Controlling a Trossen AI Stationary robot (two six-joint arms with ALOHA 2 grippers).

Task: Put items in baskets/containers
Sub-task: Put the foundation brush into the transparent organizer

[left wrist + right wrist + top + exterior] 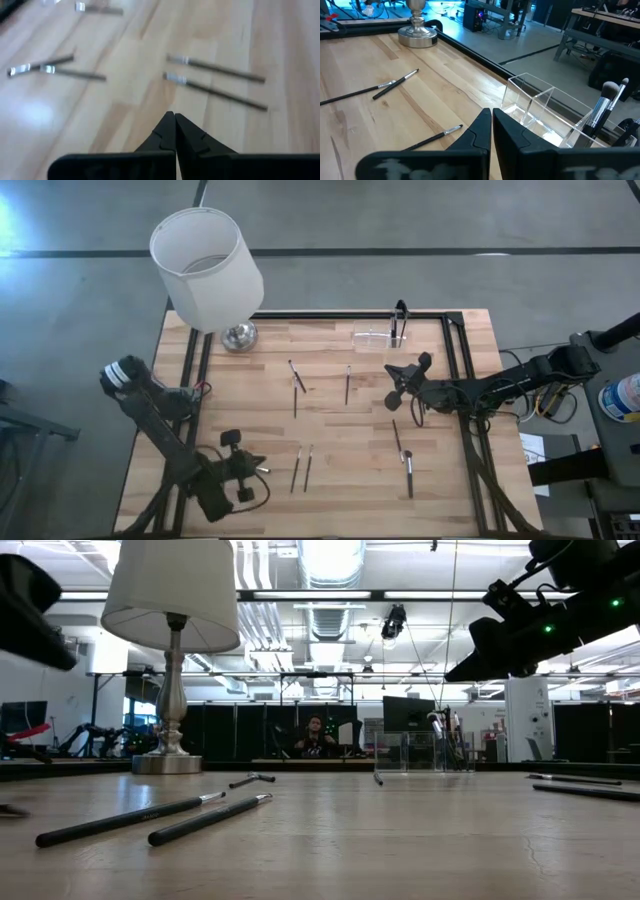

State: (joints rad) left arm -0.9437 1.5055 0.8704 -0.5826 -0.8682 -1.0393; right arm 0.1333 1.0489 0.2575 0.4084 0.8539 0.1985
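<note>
Wood surface (340, 450), near edge: left end effector (262, 469) pinched closed, empty, aimed at brush pair (302, 468). Farther: right end effector (392, 385) closed, empty, facing clear holder (378, 338); brushes stay scattered.

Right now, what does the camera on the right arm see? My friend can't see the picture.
The right gripper is shut and empty, near a clear plastic holder at the wooden table's edge. A few brushes stand in the holder. Three thin dark brushes lie on the wood, and a silver lamp base stands farther off.
</note>
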